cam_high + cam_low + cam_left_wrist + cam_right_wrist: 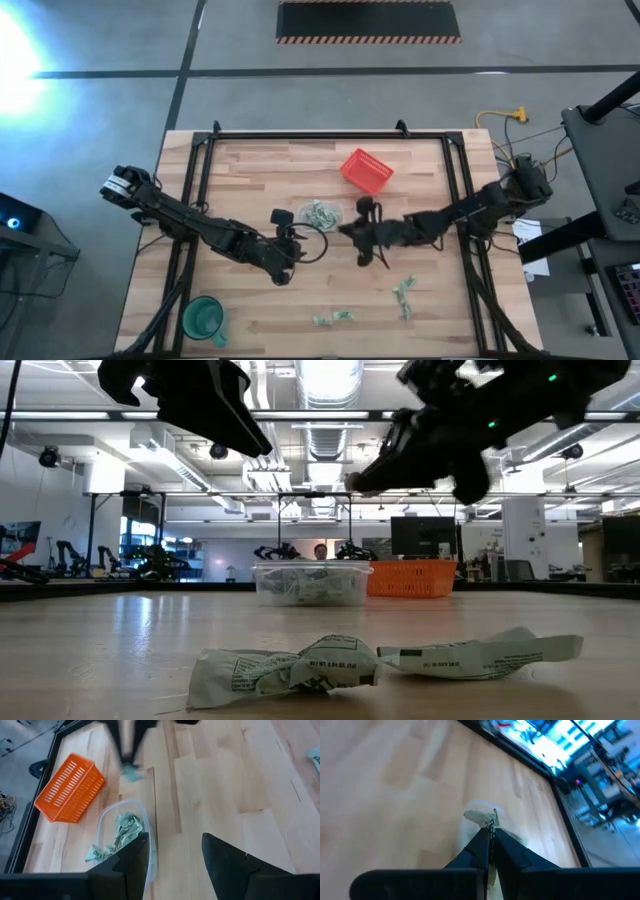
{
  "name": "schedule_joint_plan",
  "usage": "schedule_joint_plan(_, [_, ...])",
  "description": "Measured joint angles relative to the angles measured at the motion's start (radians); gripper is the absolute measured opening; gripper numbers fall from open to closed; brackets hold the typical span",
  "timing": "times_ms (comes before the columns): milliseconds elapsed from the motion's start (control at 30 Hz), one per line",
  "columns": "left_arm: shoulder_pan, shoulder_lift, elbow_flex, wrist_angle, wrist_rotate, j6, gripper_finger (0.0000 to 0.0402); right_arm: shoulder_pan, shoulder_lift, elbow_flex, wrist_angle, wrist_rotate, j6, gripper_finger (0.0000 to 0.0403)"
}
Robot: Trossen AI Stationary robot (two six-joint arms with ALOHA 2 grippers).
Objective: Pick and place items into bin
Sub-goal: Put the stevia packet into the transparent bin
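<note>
The clear bin [320, 213] stands mid-table with several pale green and white wrapped pieces inside [122, 831]. More pieces lie loose near the table's near edge [333, 318] [405, 290]; two show close up in the low view [290, 665] [480, 653]. My right gripper [352, 232] hovers just right of the bin, shut on one wrapped piece [490, 821]. My left gripper [175, 840] is open and empty, above the table just left of the bin [290, 240]. My right gripper pinches a small pale green wrapped piece [491, 822] between its two fingertips. The piece sticks out beyond the tips and is lifted clear of the table. In the left wrist view it hangs below the dark fingers [131, 772].
A red mesh basket [366, 170] sits beyond the bin toward the far right. A green cup [203, 318] stands at the near left corner. A black frame rail [330, 135] borders the wooden table. Bare wood lies between the bin and the loose pieces.
</note>
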Motion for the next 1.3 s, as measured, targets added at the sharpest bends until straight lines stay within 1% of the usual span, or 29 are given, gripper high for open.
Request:
schedule_joint_plan(100, [0.000,0.000,0.000,-0.008,0.000,-0.010,0.0167,-0.073,-0.001,0.000,0.008,-0.040,0.005,0.0013])
schedule_joint_plan(233, [0.000,0.000,0.000,-0.024,0.000,-0.024,0.0167,-0.173,0.001,0.000,0.041,-0.183,0.042,0.0013])
schedule_joint_plan(300, [0.000,0.000,0.000,-0.023,0.000,-0.025,0.0167,-0.214,0.004,0.000,0.049,-0.232,0.066,0.0013])
schedule_joint_plan(433, [0.000,0.000,0.000,-0.023,0.000,-0.025,0.0167,-0.271,0.006,0.000,0.052,-0.300,0.116,0.0013])
schedule_joint_plan(567, [0.001,0.000,0.000,-0.023,0.000,-0.023,0.0167,-0.301,0.022,0.000,0.063,-0.376,0.155,0.0013])
schedule_joint_plan(767, [0.001,0.000,0.000,-0.022,0.000,-0.023,0.0167,-0.304,0.089,0.001,0.155,-0.384,0.140,0.0013])
schedule_joint_plan(967, [0.001,0.000,0.000,-0.023,0.000,-0.022,0.0167,-0.309,0.121,0.018,0.151,-0.383,0.134,0.0013])
schedule_joint_plan(1167, [0.001,0.000,-0.001,-0.024,0.000,-0.023,0.0167,-0.309,0.120,0.019,0.152,-0.381,0.180,0.0013])
schedule_joint_plan(1300, [0.001,0.000,-0.001,-0.024,0.000,-0.023,0.0167,-0.311,0.138,0.019,0.154,-0.381,0.183,0.0013])
